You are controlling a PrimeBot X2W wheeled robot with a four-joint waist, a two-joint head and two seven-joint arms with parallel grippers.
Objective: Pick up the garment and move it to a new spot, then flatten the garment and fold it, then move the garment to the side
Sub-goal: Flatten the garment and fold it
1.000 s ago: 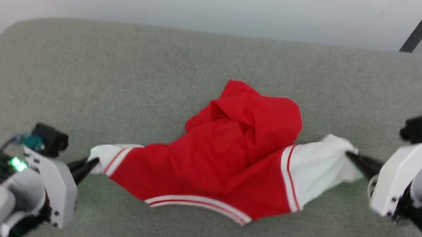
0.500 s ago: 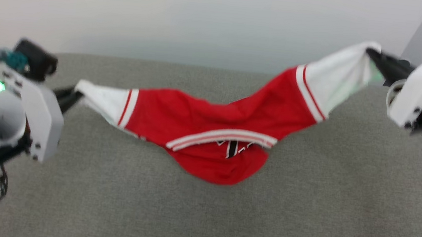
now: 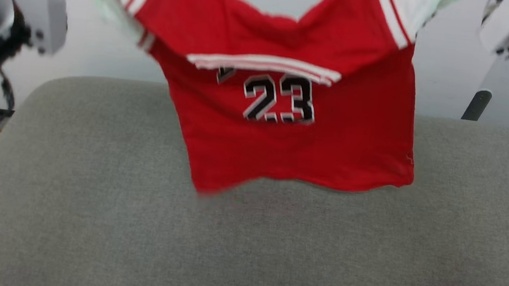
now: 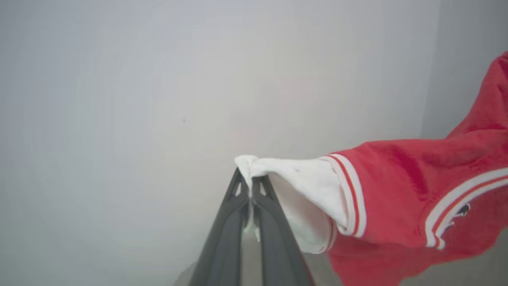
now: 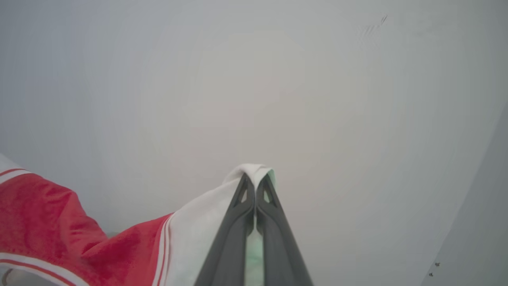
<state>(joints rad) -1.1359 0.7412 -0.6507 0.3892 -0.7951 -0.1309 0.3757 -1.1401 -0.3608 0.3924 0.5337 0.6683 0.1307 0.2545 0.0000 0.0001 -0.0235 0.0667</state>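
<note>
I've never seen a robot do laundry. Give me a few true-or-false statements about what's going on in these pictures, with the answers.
1. The garment hangs spread between the two grippers. True.
2. The left gripper is open and empty. False: it is shut on a white sleeve.
3. The number on the chest reads 32. False: it reads 23.
4. The right gripper pinches the other sleeve. True.
5. The garment is folded into a neat square. False: it hangs unfolded over the grey surface, with its front showing in the head view.
</note>
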